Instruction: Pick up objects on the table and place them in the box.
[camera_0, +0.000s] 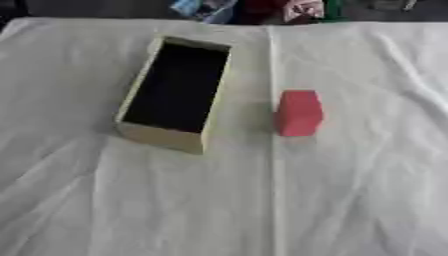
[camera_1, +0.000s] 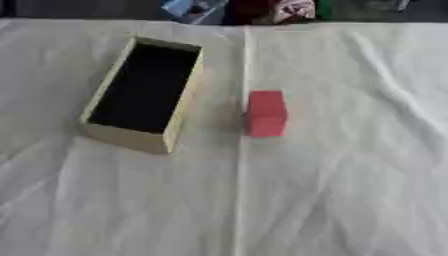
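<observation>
With neither hand in view, so their fingers cannot be judged, the red block (camera_0: 299, 113) sits just right of the open box (camera_0: 164, 136) on the cloth-covered surface (camera_0: 350, 200), best taken from above.

An open box (camera_0: 161, 136) sits on the cloth-covered table (camera_0: 350, 190), left of centre, its long axis running from about 7 o'clock to 1 o'clock. A block (camera_0: 300, 113) stands at its 3 o'clock, near but apart. Blurred items (camera_0: 249, 9) lie beyond the table's far edge, at 12 o'clock.
</observation>
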